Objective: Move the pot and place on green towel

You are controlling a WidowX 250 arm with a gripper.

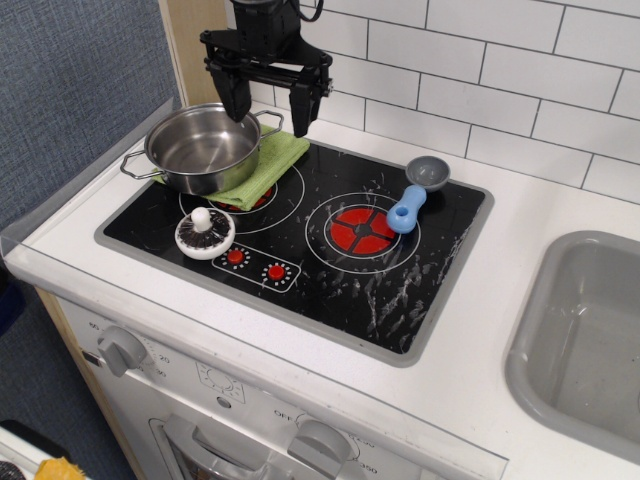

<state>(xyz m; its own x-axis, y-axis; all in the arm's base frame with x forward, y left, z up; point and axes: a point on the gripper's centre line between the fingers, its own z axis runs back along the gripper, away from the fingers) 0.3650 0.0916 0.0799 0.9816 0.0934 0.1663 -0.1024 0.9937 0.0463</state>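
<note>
On the green towel (268, 165) at the back left of the stove sits the pot (203, 150), upright, mouth facing up. Its two wire handles point front-left and back-right. Above its back rim hangs the gripper (268, 108), fingers spread wide, holding nothing.

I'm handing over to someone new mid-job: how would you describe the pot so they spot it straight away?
Start at the black stovetop and go to its back left corner, under the open gripper. The pot sits there on a green towel. It is the only shiny steel thing, round, empty, with wire loop handles, far bigger than the white knobbed lid nearby.
</note>
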